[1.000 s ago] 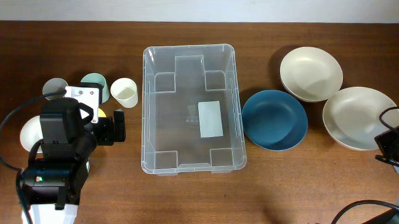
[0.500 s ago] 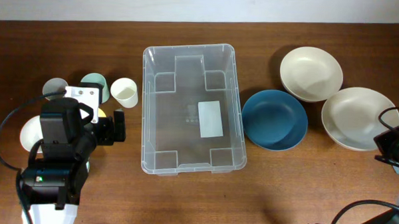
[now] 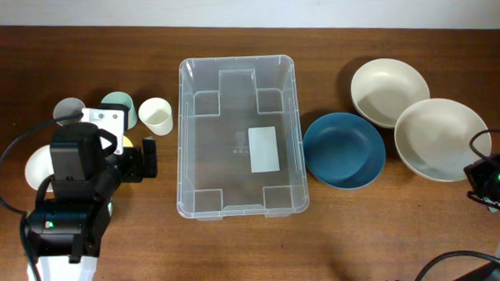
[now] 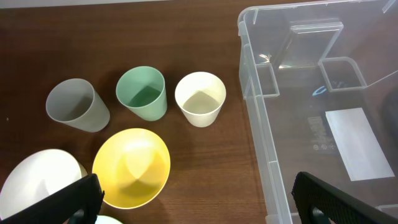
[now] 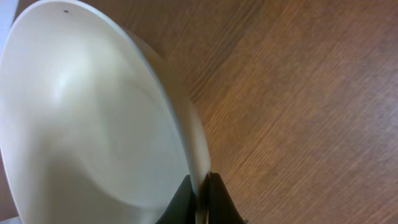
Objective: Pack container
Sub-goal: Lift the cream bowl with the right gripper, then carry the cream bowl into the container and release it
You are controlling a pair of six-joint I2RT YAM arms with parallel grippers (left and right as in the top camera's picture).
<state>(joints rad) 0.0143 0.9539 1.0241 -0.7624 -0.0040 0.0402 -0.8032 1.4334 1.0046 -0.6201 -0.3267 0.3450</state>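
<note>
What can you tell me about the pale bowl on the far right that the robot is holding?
The cream bowl is round, shallow, smooth and empty, plastic by its look. It lies at the table's right end, seemingly tilted, its edge overlapping a second cream bowl. The right gripper pinches its rim.

You see a table [image 3: 380, 237] of brown wood with a fine grain and a soft shine. Your container [image 3: 224, 169] is clear plastic, smooth and glossy, with a white paper label [image 3: 263, 149] on its floor. The nearer cream bowl [image 5: 93, 124] on the right looks smooth and a little shiny. The blue bowl [image 3: 344, 150] looks dull. The green cup [image 4: 142, 93] and yellow bowl [image 4: 132, 168] look like smooth matt plastic.
</note>
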